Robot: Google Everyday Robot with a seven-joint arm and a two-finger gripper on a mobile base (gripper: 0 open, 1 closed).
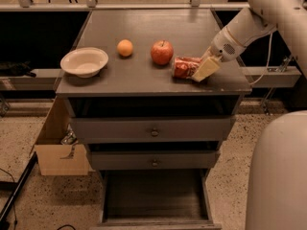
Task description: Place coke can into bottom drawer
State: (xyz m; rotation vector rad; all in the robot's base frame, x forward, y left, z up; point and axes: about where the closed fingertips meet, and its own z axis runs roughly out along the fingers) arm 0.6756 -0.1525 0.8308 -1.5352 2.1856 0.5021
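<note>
the coke can (183, 67) is lying sideways on the worktop (144, 83), its long axis pointing right into the hand (202, 71) sitting at that end; clamped or apart, i cannot tell

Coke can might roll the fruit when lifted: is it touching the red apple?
Cannot tell. In the camera view the red cylindrical coke can and round red apple meet in outline, depth unclear. The tool is at the can's right end.
</note>
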